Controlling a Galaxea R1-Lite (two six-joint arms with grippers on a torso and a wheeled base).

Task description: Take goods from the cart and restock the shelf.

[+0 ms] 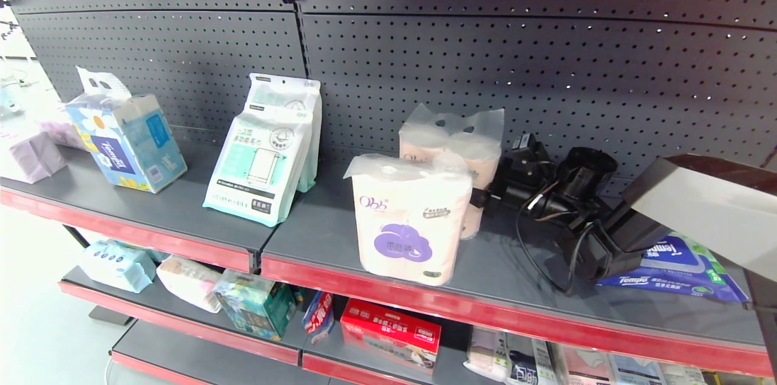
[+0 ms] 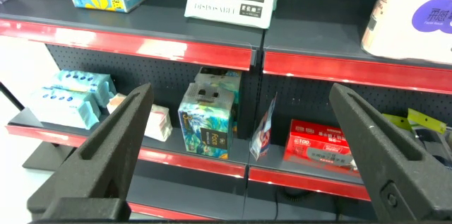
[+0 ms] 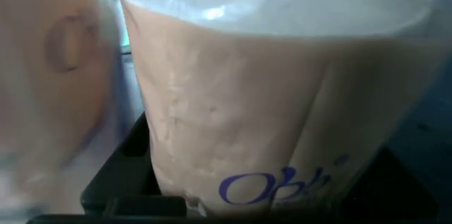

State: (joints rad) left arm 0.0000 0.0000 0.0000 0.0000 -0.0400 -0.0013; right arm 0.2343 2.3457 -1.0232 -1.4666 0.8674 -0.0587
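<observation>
Two packs of toilet paper stand on the upper shelf [image 1: 340, 233]. The front pack [image 1: 408, 221] sits near the red edge, and the rear pack [image 1: 452, 148] stands right behind it with its plastic handle up. My right gripper [image 1: 485, 197] comes in from the right and is shut on the rear pack [image 3: 233, 104], which sits very close in the right wrist view; one dark finger presses the pack's right side. My left gripper [image 2: 240, 153] hangs open in front of the lower shelves, with nothing between its fingers [image 2: 106, 146].
On the upper shelf stand a blue tissue pack [image 1: 127, 142] and white-green pouches [image 1: 267, 154] to the left, and a flat blue pack [image 1: 674, 266] lies under my right arm. Lower shelves hold a green box [image 2: 208, 118], a red box [image 2: 321, 146] and pale blue packs [image 2: 70, 97].
</observation>
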